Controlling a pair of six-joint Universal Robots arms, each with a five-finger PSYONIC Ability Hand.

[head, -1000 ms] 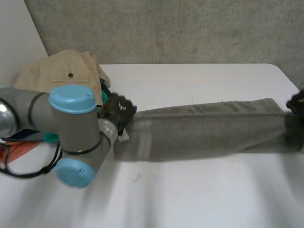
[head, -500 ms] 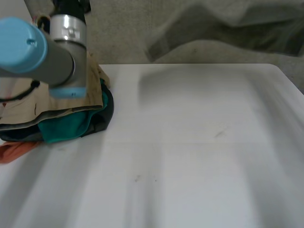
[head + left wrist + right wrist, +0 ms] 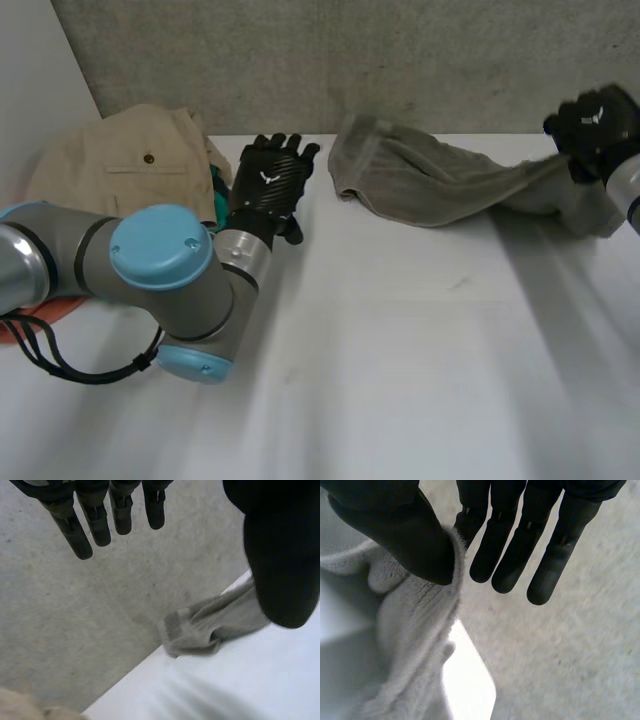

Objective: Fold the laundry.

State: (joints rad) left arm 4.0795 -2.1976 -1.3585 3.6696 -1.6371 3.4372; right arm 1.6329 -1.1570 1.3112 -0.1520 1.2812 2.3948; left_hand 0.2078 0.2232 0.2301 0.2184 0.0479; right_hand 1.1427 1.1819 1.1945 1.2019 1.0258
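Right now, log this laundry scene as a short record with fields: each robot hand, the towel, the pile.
left robot hand: open, fingers straight, holding nothing, beside the clothes pile
right robot hand: pinching one end of the towel between thumb and fingers
towel: grey-green, rumpled, not folded, along the table's far edge; its free end lies nearer the left robot hand
clothes pile: on the left of the table, beige buttoned garment on top
table: white
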